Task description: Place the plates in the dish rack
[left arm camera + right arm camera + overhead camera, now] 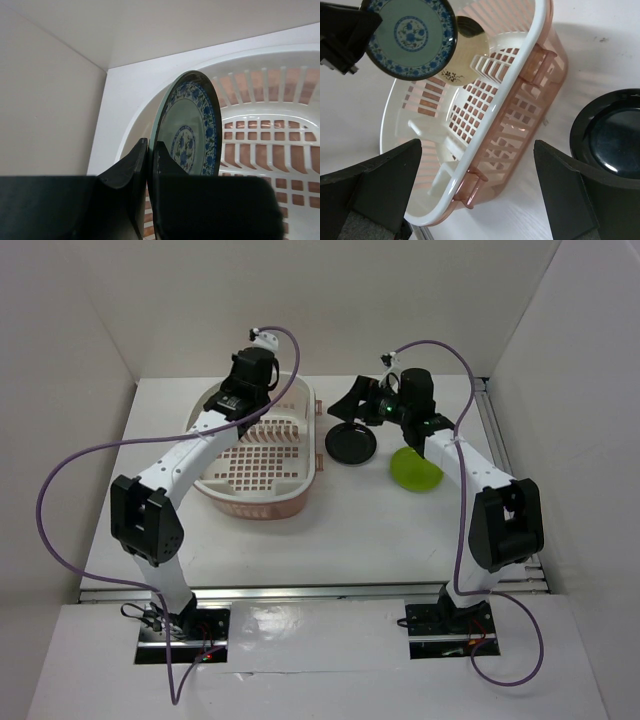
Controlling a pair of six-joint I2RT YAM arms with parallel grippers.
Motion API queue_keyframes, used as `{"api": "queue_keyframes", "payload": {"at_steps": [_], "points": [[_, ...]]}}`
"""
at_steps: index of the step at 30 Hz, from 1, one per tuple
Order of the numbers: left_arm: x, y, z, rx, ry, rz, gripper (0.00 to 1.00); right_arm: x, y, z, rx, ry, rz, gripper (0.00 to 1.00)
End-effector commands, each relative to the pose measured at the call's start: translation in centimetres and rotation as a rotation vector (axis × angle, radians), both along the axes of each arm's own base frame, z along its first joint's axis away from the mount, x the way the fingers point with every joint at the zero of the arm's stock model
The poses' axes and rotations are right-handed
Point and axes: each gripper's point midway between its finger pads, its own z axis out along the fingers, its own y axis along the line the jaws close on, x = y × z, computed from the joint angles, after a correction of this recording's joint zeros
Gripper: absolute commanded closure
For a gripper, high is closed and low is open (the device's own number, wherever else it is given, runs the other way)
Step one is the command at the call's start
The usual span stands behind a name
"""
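A: Blue plate (192,125): where is it?
B: Upright, clamped by its rim in the left hand (151,146), over the rack's (262,506) far end. Best lowered straight between the prongs (487,65), beside the cream plate (470,45); the right hand (477,175) gapes empty.

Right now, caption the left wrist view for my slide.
Left gripper pinches the blue-green patterned plate by its rim, on edge above the dish rack.

Bright even overhead light, soft shadows, glare on black plate (612,135), wrist-view foregrounds blurred
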Motion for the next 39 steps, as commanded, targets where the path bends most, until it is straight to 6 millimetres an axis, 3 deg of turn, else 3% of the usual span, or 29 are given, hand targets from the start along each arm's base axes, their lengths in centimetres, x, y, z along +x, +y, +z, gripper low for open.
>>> {"api": "queue_keyframes", "payload": {"at_steps": [1, 9, 14, 18, 24, 32, 39], "points": [[0.6, 0.7, 2.5, 0.026, -0.105, 0.064, 1.0, -1.4, 0.6, 1.9, 0.006, -0.046, 0.025, 0.0], [1.5, 0.5, -0.1, 0.055, -0.066, 0.079, 1.0, -1.8, 1.2, 2.1, 0.019, -0.046, 0.05, 0.0], [1.7, 2.1, -1.9, 0.062, -0.038, 0.111, 1.0, -1.7, 1.3, 2.3, 0.022, -0.055, 0.05, 0.0], [1.9, 2.2, -3.3, 0.015, -0.016, 0.079, 1.0, -1.9, 1.4, 2.3, 0.024, -0.054, 0.059, 0.0], [2.2, 3.2, -4.1, -0.012, -0.012, 0.087, 1.0, -1.9, 1.7, 2.3, 0.043, -0.045, 0.073, 0.0], [2.5, 2.5, -6.3, -0.039, 0.035, 0.068, 1.0, -1.8, 2.0, 2.1, 0.053, -0.035, 0.088, 0.0], [2.8, 2.4, -6.9, -0.035, 0.045, 0.069, 1.0, -1.5, 2.1, 2.1, 0.053, -0.035, 0.088, 0.0]]}}
